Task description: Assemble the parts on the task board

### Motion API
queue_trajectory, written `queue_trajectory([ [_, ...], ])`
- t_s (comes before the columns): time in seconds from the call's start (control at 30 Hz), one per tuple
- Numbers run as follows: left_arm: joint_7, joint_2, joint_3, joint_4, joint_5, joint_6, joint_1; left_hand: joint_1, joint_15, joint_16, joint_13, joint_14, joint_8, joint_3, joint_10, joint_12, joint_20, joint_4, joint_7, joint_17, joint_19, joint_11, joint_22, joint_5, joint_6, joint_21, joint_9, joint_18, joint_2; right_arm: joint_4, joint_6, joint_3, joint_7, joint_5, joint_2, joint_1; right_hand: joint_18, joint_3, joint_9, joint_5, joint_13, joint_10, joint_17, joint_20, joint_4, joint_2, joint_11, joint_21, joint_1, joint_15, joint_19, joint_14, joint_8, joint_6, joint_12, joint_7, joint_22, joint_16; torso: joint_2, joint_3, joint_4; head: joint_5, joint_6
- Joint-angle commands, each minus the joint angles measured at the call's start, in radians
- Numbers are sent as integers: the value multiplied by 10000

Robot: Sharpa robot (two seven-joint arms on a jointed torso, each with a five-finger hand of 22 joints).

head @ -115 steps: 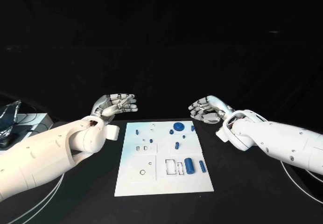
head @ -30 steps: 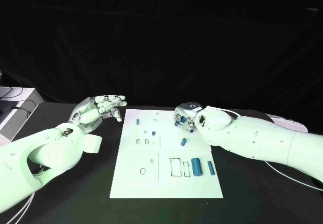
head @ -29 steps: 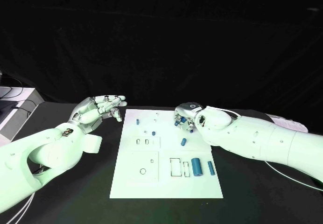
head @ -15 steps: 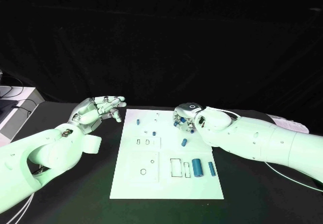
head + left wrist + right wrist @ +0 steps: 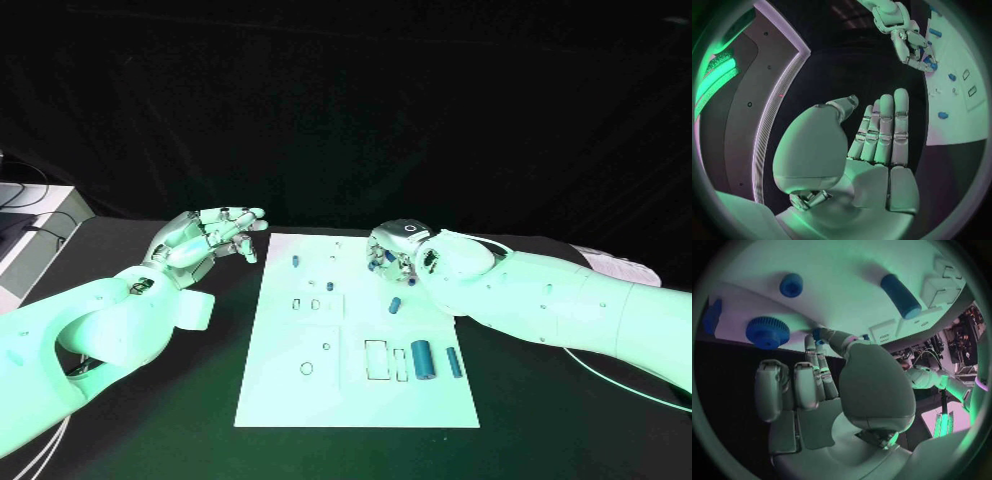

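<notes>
A black table [image 5: 548, 400] stands before a dark curtain [image 5: 361, 110]. Pale equipment with cables [image 5: 26, 205] sits off its left edge.

Matt white task board [image 5: 320, 390], glossy silver metal-look right hand [image 5: 392, 252], smooth blue parts [image 5: 421, 358]

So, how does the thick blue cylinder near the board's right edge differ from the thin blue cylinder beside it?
The thick blue cylinder is clearly wider and slightly longer than the thin blue cylinder. The thick one lies beside the rectangular slots; the thin one nearer the white board's right edge. Both lie flat, roughly parallel.
</notes>
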State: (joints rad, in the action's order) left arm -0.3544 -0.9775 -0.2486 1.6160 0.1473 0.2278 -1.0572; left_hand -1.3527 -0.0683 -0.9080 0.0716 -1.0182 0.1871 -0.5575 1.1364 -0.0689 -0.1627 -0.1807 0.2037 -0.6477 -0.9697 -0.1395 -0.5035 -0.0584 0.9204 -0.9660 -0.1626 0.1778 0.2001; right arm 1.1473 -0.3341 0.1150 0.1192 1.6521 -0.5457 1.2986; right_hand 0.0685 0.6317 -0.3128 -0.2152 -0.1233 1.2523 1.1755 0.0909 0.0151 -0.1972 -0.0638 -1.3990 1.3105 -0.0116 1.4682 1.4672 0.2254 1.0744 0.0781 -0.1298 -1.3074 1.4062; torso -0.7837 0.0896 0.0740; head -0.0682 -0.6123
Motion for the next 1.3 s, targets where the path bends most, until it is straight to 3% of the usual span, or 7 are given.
queue_trajectory([
  [0.03,-25,27,-9,-17,25,-131,-5,64,-19,-69,4,74,-36,-49,-76,54,1,-10,73,12,84,-28,-8,36,-18,-50,-15,54,-40,72,-498,-38,-273,-175,-20,-3,-157,10,-267,-117,-96,147,20,-94,-19,311,72,-55,63,-101,141,323,113,84,57,98,-80,41,-5,12,15,-3,24],
  [0.47,-32,49,-9,-102,26,-119,-4,43,-25,-84,1,85,-48,-64,-100,57,-4,16,83,23,116,-37,-37,37,-34,-97,-12,55,-42,133,-1329,-222,183,-124,120,-3,-169,3,-388,-215,-133,211,58,-134,-89,302,104,-91,75,-135,152,328,195,91,44,122,-144,67,-31,29,42,-12,106],
  [0.73,-33,60,-9,-112,43,-115,-4,31,-27,-89,1,89,-51,-72,-106,57,-6,29,86,28,128,-38,-48,38,-37,-114,-11,55,-43,-256,-1680,-273,505,85,560,-4,-171,-9,-418,-226,-142,222,64,-140,-107,280,105,-97,68,-139,153,329,212,89,38,119,-154,72,-43,50,54,18,145],
  [0.87,-35,106,-10,-124,79,-147,-4,31,-27,-89,1,89,-51,-72,-106,57,-6,29,86,28,128,-38,-48,38,-37,-114,-11,55,-43,-539,-1933,-296,684,368,867,-6,-175,-29,-450,-200,-145,205,68,-143,-106,258,93,-109,33,-134,157,329,222,66,12,106,-175,77,-49,60,83,-59,169],
  [1.03,-39,149,-10,-131,109,-163,-5,20,-29,-97,0,94,-56,-81,-116,56,-9,43,90,34,146,-43,-63,37,-42,-138,-10,55,-46,-855,-1950,-308,753,478,1195,-11,-180,-37,-463,-191,-146,198,98,-143,-110,243,88,-121,23,-132,163,334,224,54,1,100,-196,91,-55,82,85,-42,174],
  [1.17,-39,162,-11,-123,121,-169,-6,20,-29,-97,0,94,-56,-81,-116,56,-9,43,90,34,146,-43,-63,37,-42,-138,-10,55,-46,-1036,-1965,-311,785,520,1380,-23,-177,-39,-467,-188,-146,196,93,-143,-109,242,86,-113,18,-130,158,334,225,51,-2,98,-183,90,-78,65,99,-27,160],
  [1.3,-36,153,-12,-98,134,-169,-7,20,-29,-97,0,94,-56,-81,-116,56,-9,43,90,34,146,-43,-63,37,-42,-138,-10,55,-46,-1173,-1976,-312,822,550,1518,-30,-179,-45,-484,-173,-147,184,105,-141,-107,233,78,-118,1,-125,159,337,225,32,-18,88,-192,98,-102,92,125,-32,159],
])
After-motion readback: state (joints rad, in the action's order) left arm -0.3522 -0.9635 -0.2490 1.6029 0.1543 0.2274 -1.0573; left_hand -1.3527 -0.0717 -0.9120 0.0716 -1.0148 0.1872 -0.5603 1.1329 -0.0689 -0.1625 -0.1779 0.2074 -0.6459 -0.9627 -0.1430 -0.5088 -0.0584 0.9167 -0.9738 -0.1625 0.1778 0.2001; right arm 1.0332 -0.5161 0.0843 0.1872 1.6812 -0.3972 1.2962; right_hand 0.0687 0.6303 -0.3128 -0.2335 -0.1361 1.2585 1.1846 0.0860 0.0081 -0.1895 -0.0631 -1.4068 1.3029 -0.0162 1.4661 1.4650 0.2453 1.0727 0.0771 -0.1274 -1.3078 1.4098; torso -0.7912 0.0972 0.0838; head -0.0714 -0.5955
